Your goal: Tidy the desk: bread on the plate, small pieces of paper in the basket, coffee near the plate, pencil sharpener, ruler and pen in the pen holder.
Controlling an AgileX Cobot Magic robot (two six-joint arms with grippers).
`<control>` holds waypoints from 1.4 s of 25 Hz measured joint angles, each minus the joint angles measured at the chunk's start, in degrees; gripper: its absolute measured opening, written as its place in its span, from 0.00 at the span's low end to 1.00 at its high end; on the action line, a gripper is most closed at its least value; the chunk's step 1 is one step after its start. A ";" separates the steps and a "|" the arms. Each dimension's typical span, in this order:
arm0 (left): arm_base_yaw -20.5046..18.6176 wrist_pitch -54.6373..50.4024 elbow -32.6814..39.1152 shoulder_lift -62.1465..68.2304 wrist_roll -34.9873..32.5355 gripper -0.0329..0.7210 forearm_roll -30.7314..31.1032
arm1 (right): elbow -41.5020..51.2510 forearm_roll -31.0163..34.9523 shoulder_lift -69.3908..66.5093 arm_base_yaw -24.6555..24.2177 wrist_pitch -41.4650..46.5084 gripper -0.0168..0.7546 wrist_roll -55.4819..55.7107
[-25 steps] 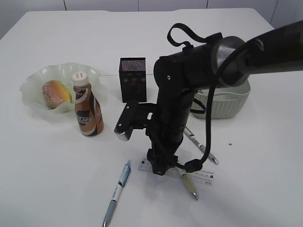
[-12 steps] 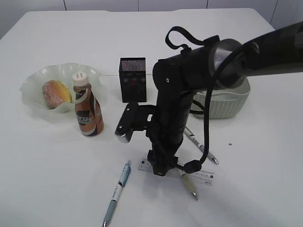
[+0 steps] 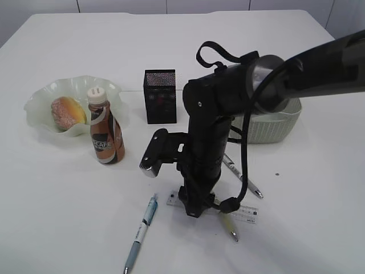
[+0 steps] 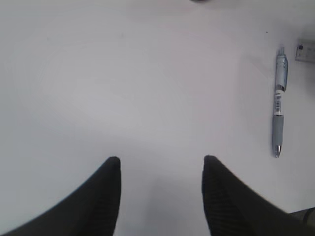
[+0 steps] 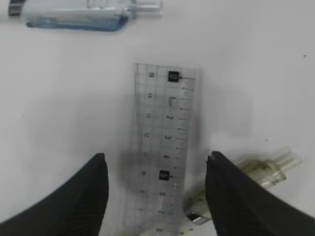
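Note:
My right gripper stands open, pointing down with its fingers on either side of the clear ruler, which lies flat on the desk; in the exterior view the right gripper covers the ruler's left part. A yellowish pen lies beside the right finger. My left gripper is open over bare desk, with a blue pen to its right. The bread sits on the plate, the coffee next to it. The pen holder stands behind. Pencil sharpener and paper pieces are out of view.
The basket stands at the back right, partly behind my right arm. A white pen lies right of the arm, the blue pen left of the ruler, the yellowish pen across it.
My right gripper has sunk a little lower over the ruler. Nothing else has moved.

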State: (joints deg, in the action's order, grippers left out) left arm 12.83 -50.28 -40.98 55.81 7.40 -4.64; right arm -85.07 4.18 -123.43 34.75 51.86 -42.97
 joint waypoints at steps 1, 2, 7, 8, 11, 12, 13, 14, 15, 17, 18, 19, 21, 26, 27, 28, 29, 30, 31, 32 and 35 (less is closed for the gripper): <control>0.00 0.00 0.00 0.00 0.00 0.56 0.00 | 0.00 0.00 -0.27 0.00 0.00 0.62 0.23; 0.00 0.00 0.00 0.00 0.00 0.56 0.00 | 0.00 0.00 -0.42 0.00 0.00 0.62 0.21; 0.00 0.13 0.00 0.00 0.00 0.56 0.00 | 0.00 0.00 -1.28 0.00 0.00 0.62 0.84; 0.00 0.13 0.00 0.00 0.00 0.56 0.00 | 0.00 0.00 -1.28 0.00 0.00 0.62 0.84; 0.00 0.13 0.00 0.00 0.00 0.56 0.00 | -0.03 -0.24 -1.28 0.00 0.00 0.62 0.84; 0.00 0.13 0.00 0.00 0.00 0.56 0.00 | -0.03 -0.33 -1.37 0.00 0.00 0.62 0.93; 0.00 0.13 0.00 0.00 0.00 0.56 0.00 | -0.03 -0.47 -1.37 0.00 0.00 0.62 0.93; 0.00 0.13 0.00 0.00 0.00 0.56 0.00 | -0.03 -0.74 -1.37 0.00 0.00 0.61 0.93; 0.00 0.13 0.00 0.00 0.00 0.56 0.00 | -0.03 -0.84 -1.37 0.00 0.00 0.60 0.93; 0.00 0.13 0.00 0.00 0.00 0.56 0.00 | -0.03 -0.97 -1.37 0.00 0.00 0.55 0.93; 0.00 0.13 0.00 0.00 0.00 0.56 0.00 | -0.03 -0.97 -1.37 0.00 0.00 0.52 0.93; 0.00 0.13 0.00 0.00 0.00 0.56 0.00 | -0.03 -0.97 -1.37 0.00 0.00 0.49 0.93; 0.00 0.13 0.00 0.00 0.00 0.56 0.00 | -0.03 -0.97 -1.37 0.00 0.00 0.44 0.93; 0.00 0.13 0.00 0.00 -0.12 0.56 0.00 | -0.03 -0.97 -1.37 0.00 0.00 0.38 0.93; 0.00 0.13 0.00 0.00 -0.12 0.56 0.00 | -0.03 -0.97 -1.37 0.00 0.00 0.37 0.93; 0.00 0.13 0.00 0.00 -0.12 0.56 0.00 | -0.03 -0.97 -1.37 0.00 0.00 0.37 0.93; 0.00 0.13 0.00 0.00 -0.12 0.56 0.00 | -0.03 -0.97 -1.37 0.00 0.00 0.37 0.93; 0.00 0.13 0.00 0.00 -0.12 0.56 0.00 | -0.03 -0.97 -1.37 0.00 0.00 0.37 0.93; 0.00 0.13 0.00 0.00 -0.12 0.56 0.00 | -0.03 -0.97 -1.37 0.00 0.00 0.37 0.93; 0.00 0.13 0.00 0.00 -0.12 0.56 0.00 | -0.03 -0.97 -1.37 0.00 0.00 0.37 0.93; 0.00 0.13 0.00 0.00 -0.12 0.56 0.00 | -0.03 -0.97 -1.27 0.00 0.00 0.37 0.93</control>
State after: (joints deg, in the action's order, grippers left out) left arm 12.83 -50.15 -40.98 55.81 7.28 -4.64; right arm -85.10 3.22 -124.70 34.75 51.86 -42.03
